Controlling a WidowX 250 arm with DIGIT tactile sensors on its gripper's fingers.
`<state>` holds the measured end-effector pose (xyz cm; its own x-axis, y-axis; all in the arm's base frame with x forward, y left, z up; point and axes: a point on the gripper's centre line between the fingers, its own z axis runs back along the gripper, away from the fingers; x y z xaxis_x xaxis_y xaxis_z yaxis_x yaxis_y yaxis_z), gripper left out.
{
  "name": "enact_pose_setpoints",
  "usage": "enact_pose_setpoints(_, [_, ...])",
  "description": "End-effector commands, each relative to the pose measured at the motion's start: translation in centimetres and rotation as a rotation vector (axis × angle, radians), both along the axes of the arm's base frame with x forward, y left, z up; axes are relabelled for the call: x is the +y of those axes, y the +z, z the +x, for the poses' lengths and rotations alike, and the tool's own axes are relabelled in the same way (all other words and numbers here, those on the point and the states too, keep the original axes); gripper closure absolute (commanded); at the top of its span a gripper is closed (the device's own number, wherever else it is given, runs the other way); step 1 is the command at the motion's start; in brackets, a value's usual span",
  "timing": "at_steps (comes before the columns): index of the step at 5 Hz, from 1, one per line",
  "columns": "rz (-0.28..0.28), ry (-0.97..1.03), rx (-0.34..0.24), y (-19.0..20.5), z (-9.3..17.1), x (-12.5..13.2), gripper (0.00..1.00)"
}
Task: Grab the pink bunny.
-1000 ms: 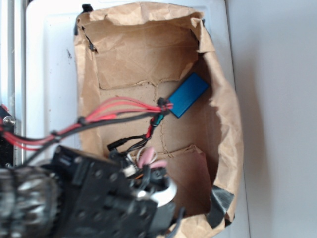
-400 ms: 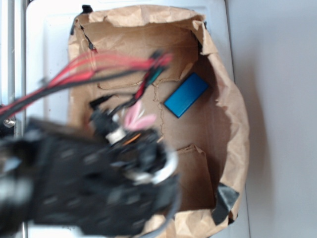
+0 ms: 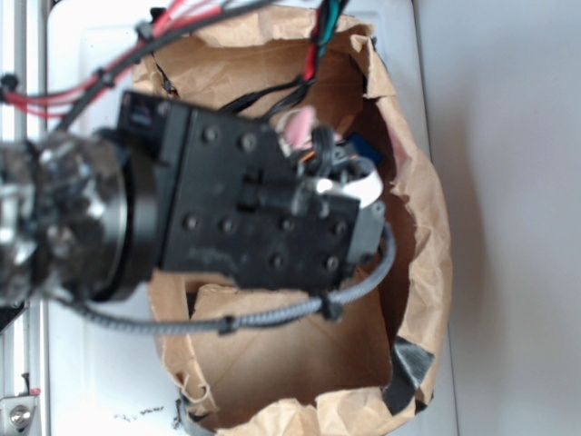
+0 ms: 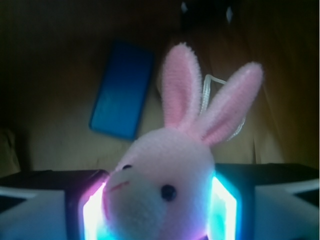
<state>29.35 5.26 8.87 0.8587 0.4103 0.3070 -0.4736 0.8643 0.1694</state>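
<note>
The pink bunny fills the lower middle of the wrist view, head up, both long ears raised, white string loop behind them. My gripper is shut on it, a glowing pad pressed to each side of its head. It hangs above the paper bag's floor. In the exterior view only a pink ear tip shows behind the black arm, and the gripper is mostly hidden. The blue block lies on the bag floor below and to the left; a corner of it shows in the exterior view.
The brown paper bag surrounds the arm with crumpled upright walls on the right and far side. Red and black cables run from the upper left. The white surface lies outside the bag.
The arm has risen and swung toward the far end of the bag, carrying the bunny with it. It now covers most of the blue block in the exterior view.
</note>
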Motion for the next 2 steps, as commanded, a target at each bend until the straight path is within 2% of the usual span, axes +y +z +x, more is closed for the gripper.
enact_pose_setpoints(1, [-0.084, -0.274, -0.114, 4.7, 0.2, 0.1, 1.00])
enact_pose_setpoints(2, [-0.163, -0.398, -0.085, 6.8, -0.4, -0.6, 1.00])
